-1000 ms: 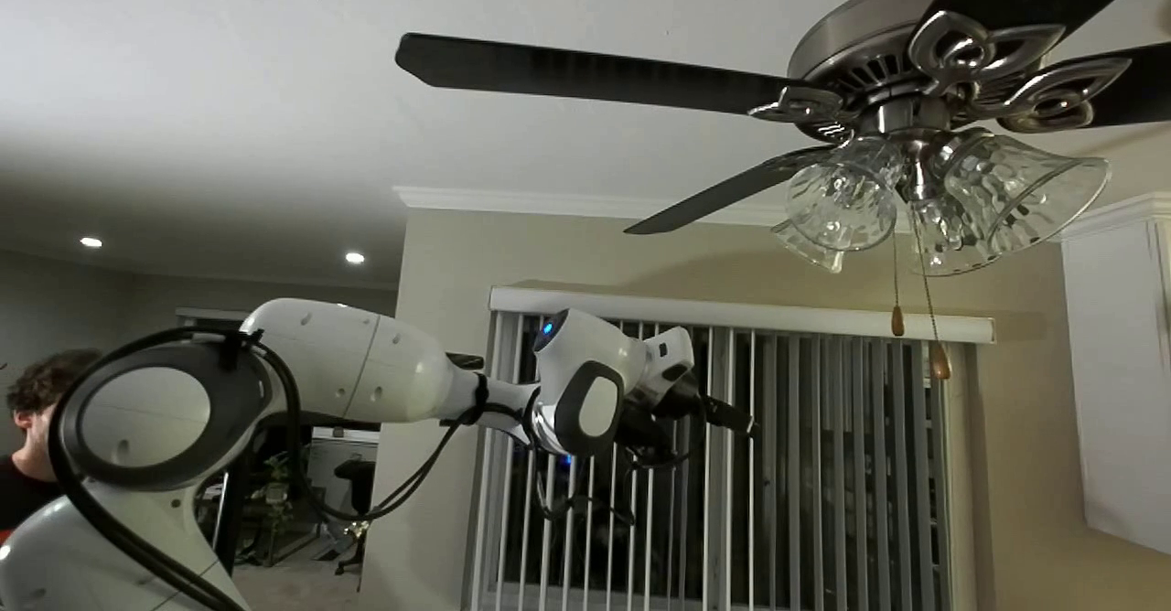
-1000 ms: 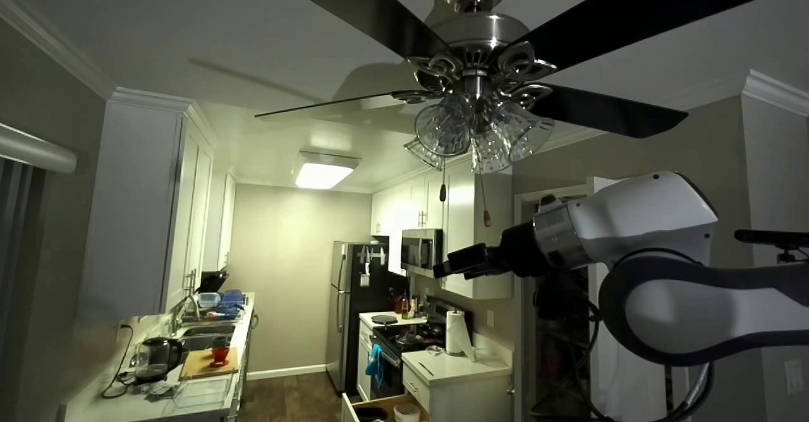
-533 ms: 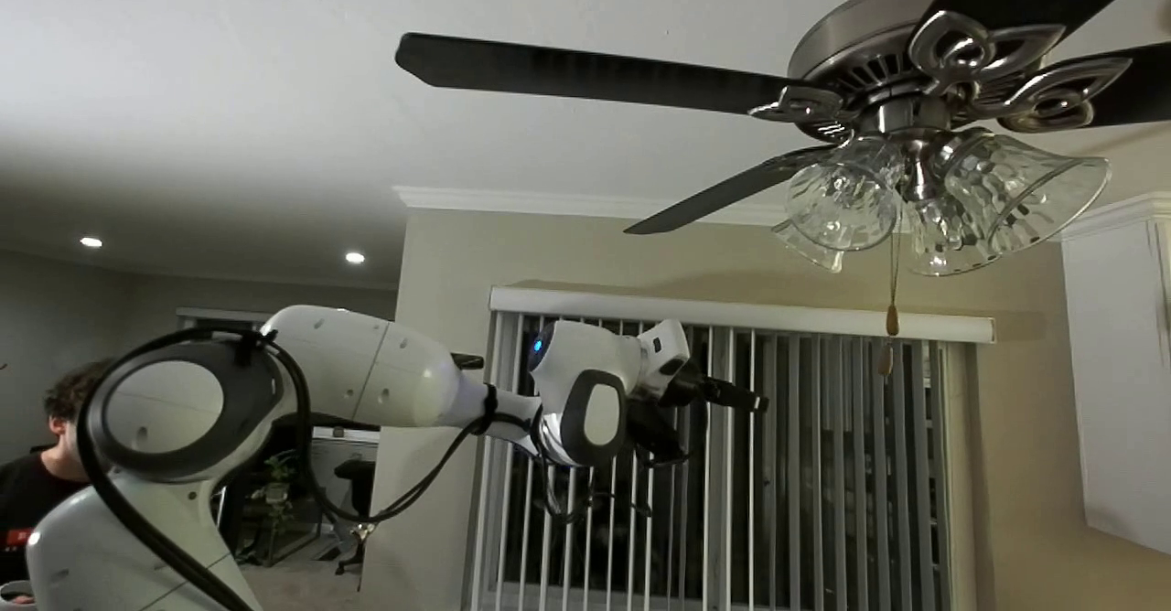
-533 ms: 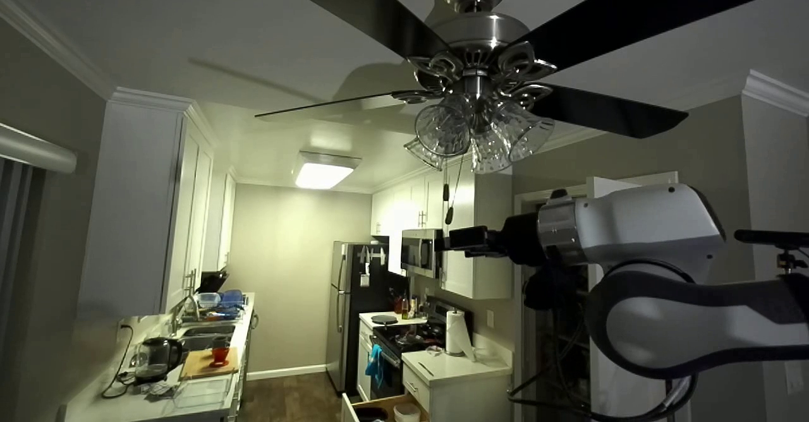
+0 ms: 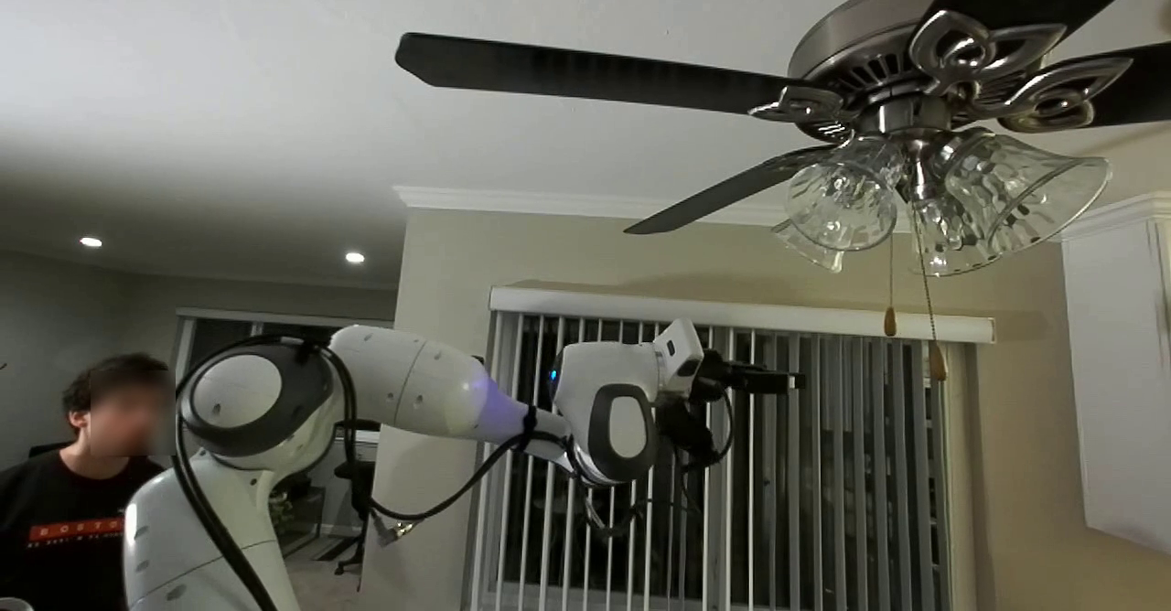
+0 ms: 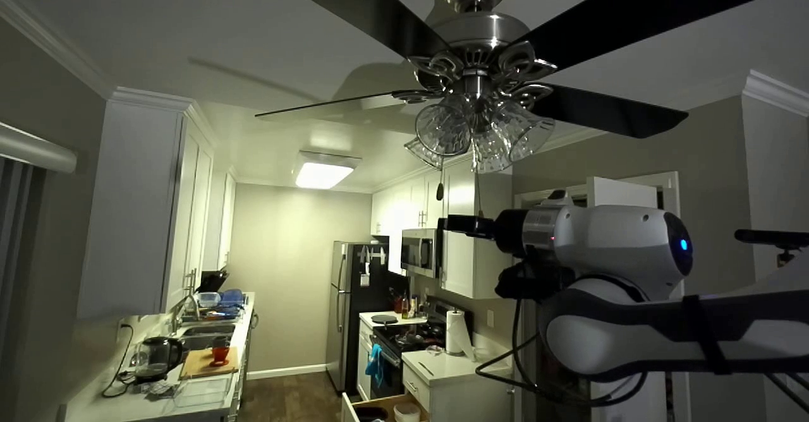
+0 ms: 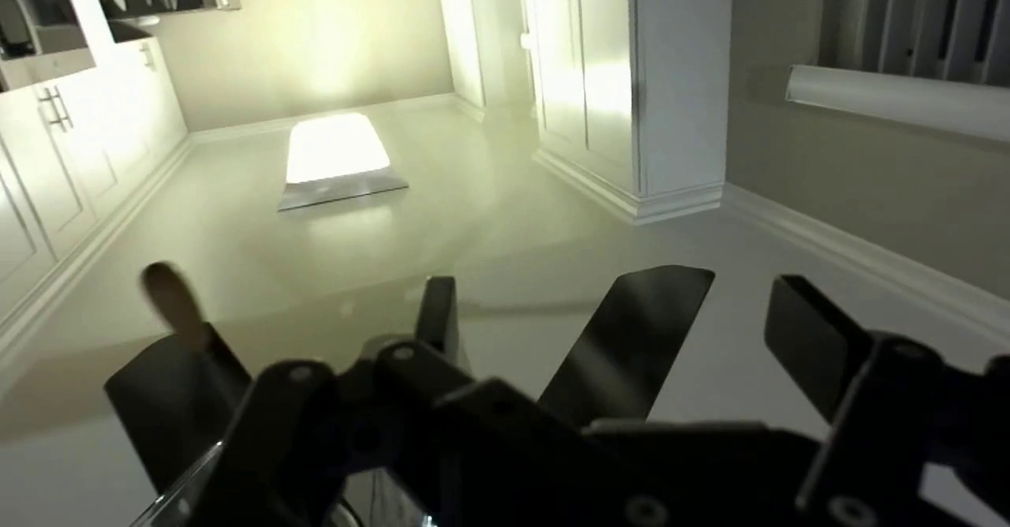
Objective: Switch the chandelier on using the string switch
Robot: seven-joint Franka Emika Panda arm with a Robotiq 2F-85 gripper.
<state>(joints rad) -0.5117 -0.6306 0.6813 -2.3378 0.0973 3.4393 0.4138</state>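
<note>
In an exterior view the chandelier (image 5: 901,120) fills the upper right, with four dark blades (image 5: 585,73) and four clear glass shades (image 5: 842,204) visible. Two pull cords (image 5: 891,273) hang below, each carrying one wooden knob (image 5: 937,361); which is the task's I cannot tell. Left of them is the gripper (image 5: 796,380), on one white arm (image 5: 402,373) reaching from the lower left, where one person (image 5: 78,487) also shows. Two ceiling lights (image 5: 91,241) glow at left. In an exterior view with one light panel (image 6: 324,175), one knob (image 6: 440,191) hangs above the fingertips; the second cord meets the gripper's outline, contact unclear. The wrist view has two fingers (image 7: 817,345) spread wide, one knob (image 7: 173,300) at left, outside them.
</note>
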